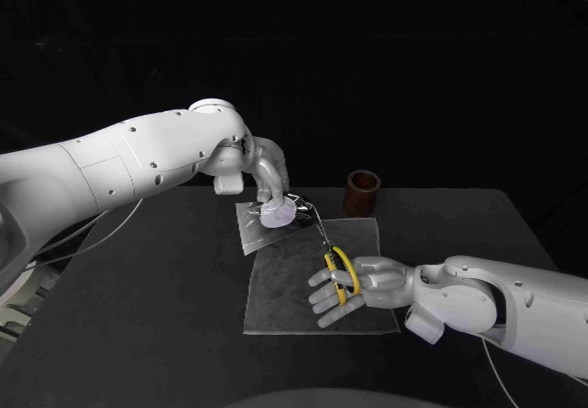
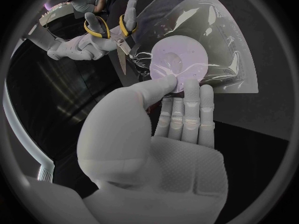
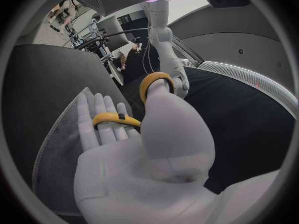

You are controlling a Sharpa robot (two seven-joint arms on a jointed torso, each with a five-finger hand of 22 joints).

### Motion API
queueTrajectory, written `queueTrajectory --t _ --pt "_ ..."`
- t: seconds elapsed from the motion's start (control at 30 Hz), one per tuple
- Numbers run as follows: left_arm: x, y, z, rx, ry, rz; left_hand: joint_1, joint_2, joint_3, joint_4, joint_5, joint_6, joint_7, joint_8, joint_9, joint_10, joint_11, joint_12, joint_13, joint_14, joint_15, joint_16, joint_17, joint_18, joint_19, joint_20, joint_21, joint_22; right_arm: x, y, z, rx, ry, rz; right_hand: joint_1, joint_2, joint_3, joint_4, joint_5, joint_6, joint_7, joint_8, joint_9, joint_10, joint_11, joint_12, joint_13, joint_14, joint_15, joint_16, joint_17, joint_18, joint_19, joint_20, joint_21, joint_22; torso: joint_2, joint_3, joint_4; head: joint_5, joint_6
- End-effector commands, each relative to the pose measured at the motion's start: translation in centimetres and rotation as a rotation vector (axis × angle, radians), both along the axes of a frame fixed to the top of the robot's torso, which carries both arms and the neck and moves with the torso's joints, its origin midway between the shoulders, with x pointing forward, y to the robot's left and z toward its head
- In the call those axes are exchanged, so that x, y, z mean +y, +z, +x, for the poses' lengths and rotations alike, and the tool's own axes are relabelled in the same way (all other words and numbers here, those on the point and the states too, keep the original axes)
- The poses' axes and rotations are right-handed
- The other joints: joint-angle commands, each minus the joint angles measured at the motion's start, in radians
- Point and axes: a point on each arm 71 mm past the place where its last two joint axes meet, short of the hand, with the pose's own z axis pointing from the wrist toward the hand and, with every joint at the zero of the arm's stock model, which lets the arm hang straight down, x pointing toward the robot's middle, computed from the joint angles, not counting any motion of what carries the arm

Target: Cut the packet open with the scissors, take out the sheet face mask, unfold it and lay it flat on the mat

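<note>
- Currently, the left hand [image 1: 271, 185] pinches the clear packet [image 1: 255, 234] at the grey mat's [image 1: 288, 308] far edge.
- Right hand [image 1: 358, 286] clamps yellow-handled scissors [image 1: 332, 252], blades at the packet's edge.

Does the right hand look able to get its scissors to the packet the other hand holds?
Probably yes: the right hand holds the scissors with blades pointing at the packet, which the left hand holds near the mat, and nothing lies between them.
</note>
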Motion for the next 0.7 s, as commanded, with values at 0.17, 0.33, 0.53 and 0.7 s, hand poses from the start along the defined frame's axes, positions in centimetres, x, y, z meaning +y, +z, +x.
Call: queueTrajectory --t 0.17,0.33,0.53,0.7 --pt "-0.34 -0.11 -0.26 0.012 -0.035 0.015 -0.003 0.011 0.006 -0.002 0.003 0.008 0.003 0.006 0.002 0.101 -0.035 0.005 0.049 -0.001 -0.009 0.007 -0.002 0.015 0.003 -0.002 0.006 0.001 0.14 0.12 0.05 -0.016 0.006 0.004 0.001 0.003 0.006 0.002 -0.004 0.000 0.149 0.006 -0.002 0.019 0.014 0.003 -0.001 0.009 0.015 0.001 -0.001 0.014 -0.012 0.000 -0.003 -0.002 0.000 -0.0003 0.0011 -0.001 0.000" --pt "-0.48 -0.13 -0.29 0.013 -0.036 0.016 -0.004 0.010 0.006 -0.002 0.003 0.008 0.003 0.006 0.002 0.101 -0.035 0.005 0.049 -0.001 -0.009 0.007 -0.002 0.015 0.003 -0.002 0.006 0.001 0.23 0.09 0.07 -0.017 0.010 0.001 0.001 0.003 0.006 0.002 -0.004 0.000 0.149 0.006 -0.002 0.019 0.014 0.003 -0.002 0.008 0.015 0.001 -0.001 0.014 -0.014 0.001 -0.004 -0.003 0.000 -0.0008 0.0014 -0.001 -0.002" --pt "-0.51 -0.14 -0.24 0.015 -0.029 0.012 -0.004 0.011 0.007 -0.002 0.003 0.008 0.003 0.006 0.003 0.101 -0.035 0.006 0.049 -0.001 -0.008 0.008 -0.002 0.015 0.004 -0.002 0.006 0.001 0.38 0.05 0.08 -0.019 0.016 -0.002 0.001 0.003 0.006 0.002 -0.004 0.000 0.149 0.007 -0.002 0.019 0.015 0.003 -0.002 0.008 0.015 0.001 -0.001 0.014 -0.016 0.001 -0.004 -0.003 0.000 -0.0009 0.0007 -0.001 -0.002" --pt "-0.46 -0.14 -0.20 0.017 -0.020 0.009 -0.005 0.011 0.007 -0.002 0.003 0.008 0.003 0.006 0.003 0.101 -0.035 0.006 0.049 0.000 -0.008 0.008 -0.002 0.015 0.004 -0.002 0.007 0.001 0.51 0.04 0.07 -0.014 0.020 0.001 0.001 0.002 0.006 0.002 -0.004 0.000 0.149 0.008 -0.003 0.019 0.015 0.003 -0.002 0.006 0.016 0.000 -0.001 0.014 -0.020 0.001 -0.006 -0.004 0.000 -0.0002 0.0007 0.000 -0.003"
